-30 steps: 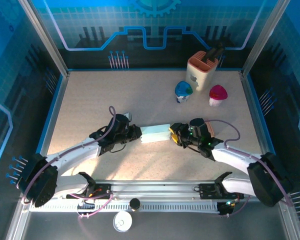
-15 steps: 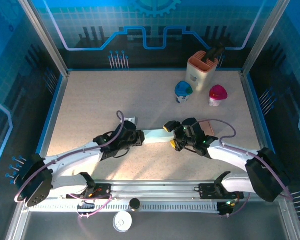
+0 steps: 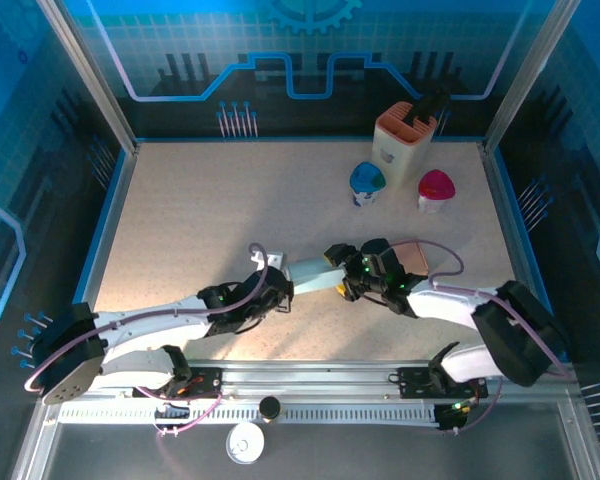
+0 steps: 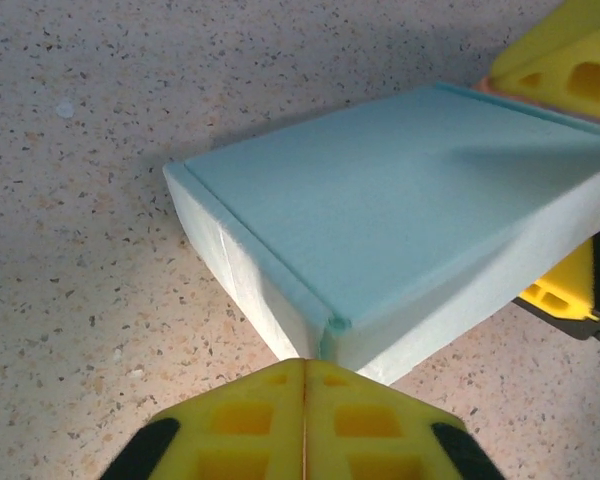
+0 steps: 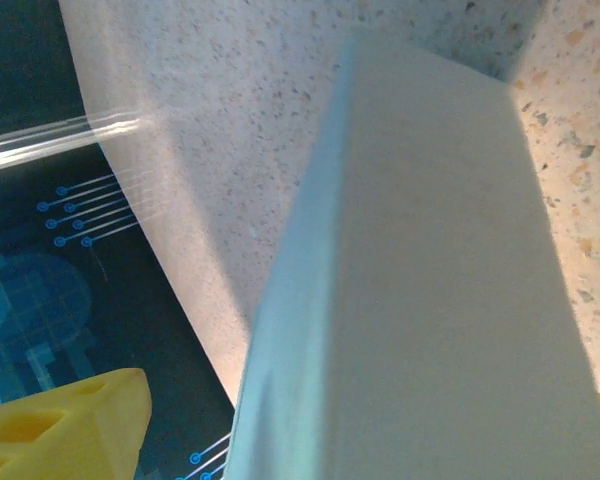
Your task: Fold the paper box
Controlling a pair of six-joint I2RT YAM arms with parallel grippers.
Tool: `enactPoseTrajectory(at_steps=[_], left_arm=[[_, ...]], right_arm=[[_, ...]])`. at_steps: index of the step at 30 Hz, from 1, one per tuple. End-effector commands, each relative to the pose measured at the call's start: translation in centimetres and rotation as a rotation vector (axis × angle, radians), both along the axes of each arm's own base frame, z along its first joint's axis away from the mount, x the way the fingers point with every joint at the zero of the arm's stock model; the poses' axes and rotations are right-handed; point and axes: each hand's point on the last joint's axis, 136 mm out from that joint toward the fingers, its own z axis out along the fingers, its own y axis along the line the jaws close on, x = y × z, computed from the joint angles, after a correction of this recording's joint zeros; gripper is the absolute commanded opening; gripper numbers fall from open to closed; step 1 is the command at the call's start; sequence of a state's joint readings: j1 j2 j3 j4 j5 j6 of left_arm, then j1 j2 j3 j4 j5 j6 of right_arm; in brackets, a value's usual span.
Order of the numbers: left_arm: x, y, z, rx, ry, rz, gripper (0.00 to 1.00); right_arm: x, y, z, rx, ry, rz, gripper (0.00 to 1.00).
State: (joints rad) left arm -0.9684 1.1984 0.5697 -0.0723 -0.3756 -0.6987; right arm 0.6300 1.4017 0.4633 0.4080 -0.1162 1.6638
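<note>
Top external view, straight to the lower middle of the frame: a pale teal rectangular paper box (image 3: 310,270) lying flat on the speckled beige table (image 3: 200,210), long axis running left to right. From the lower left, the left hand (image 3: 283,289), moving at the box's left end. From the lower right, the right hand (image 3: 340,274) at the box's right end, yellow fingers (image 3: 335,257) above and below that end in the picture.

Over to the left wrist view: the box (image 4: 410,210) across the centre and right, top face smooth, near corner pointing at the bottom edge. At bottom centre, the left hand (image 4: 303,425) fully closed, two yellow pads pressed flat together with only a seam between them, gripping nothing, tips right at that near corner. Hard to say whether touching it. At the upper right corner and the right edge, the right hand's yellow fingers (image 4: 565,65) flanking the far end.

Right wrist view now: looking along the box (image 5: 430,330), centre to lower right, a bit blurred. Right hand spread wide: one yellow finger (image 5: 65,430) in the lower left corner, clearly apart from the box, a sliver of the other at the right edge just beside it. No grip on the box.

Back in the upper right of the top view, well apart from the hands: a beige slotted block with dark handles (image 3: 405,138), a small blue-capped pot (image 3: 366,183), a small pink-capped pot (image 3: 436,189).
</note>
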Motion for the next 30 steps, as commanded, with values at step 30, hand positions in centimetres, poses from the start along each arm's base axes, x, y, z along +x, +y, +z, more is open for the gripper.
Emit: enactPoseTrajectory(at_steps=[30], left_arm=[[1.5,3.1,3.2,-0.169,0.031,0.093,0.32]], right_arm=[[-3.8,-3.5,3.0,-0.435,-0.005,0.134,0.91]])
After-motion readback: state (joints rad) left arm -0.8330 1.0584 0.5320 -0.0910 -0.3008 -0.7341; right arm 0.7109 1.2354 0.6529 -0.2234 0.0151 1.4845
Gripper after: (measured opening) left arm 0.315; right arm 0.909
